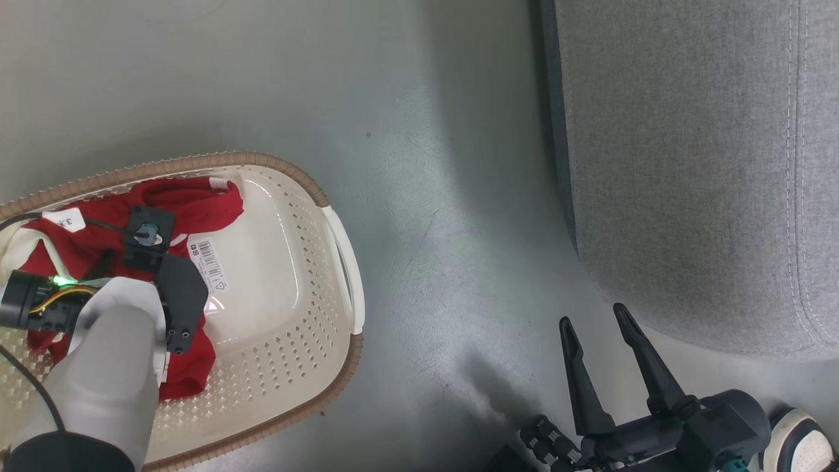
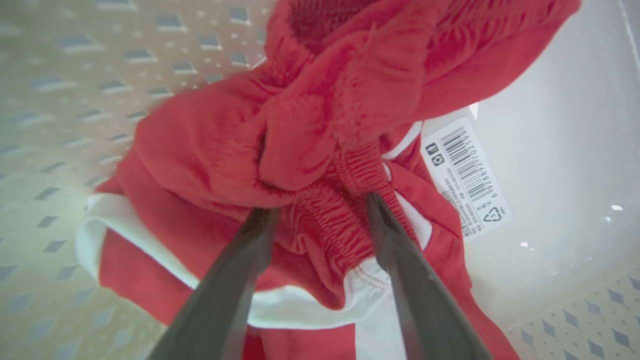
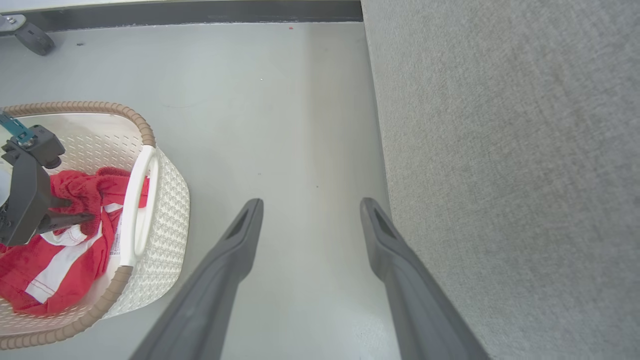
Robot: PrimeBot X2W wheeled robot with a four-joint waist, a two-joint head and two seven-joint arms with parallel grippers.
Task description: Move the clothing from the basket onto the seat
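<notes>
The left tool (image 2: 320, 205) is down inside the cream-white perforated plastic laundry basket with a ribbed brown rim (image 1: 288, 174). Its two long dark fingers (image 2: 235, 280) are spread apart and straddle a bunched ridge of gathered elastic. That elastic belongs to the soft bright red fabric clothing with white panels (image 1: 190, 203). The fingertips press into the cloth on either side of the fold, and the jaws stand wide, not clamped. The clothing lies crumpled in the left half of the basket. A white barcode label (image 2: 467, 175) sits at the clothing's edge, against the smooth pale bottom of the basket. The basket stands on the shiny grey floor (image 1: 426, 196), and its white loop handle (image 1: 347, 262) faces the large grey woven-fabric upholstered seat with a rounded edge and stitched seam (image 1: 688, 164). A broad strip of floor separates the basket from the seat. The right tool (image 1: 592, 314) hangs over that strip just beside the seat's rounded edge. It is open and holds nothing, with bare floor between its fingers. In the right wrist view a small dark castor wheel (image 3: 32, 40) rests on the floor at the far wall.
</notes>
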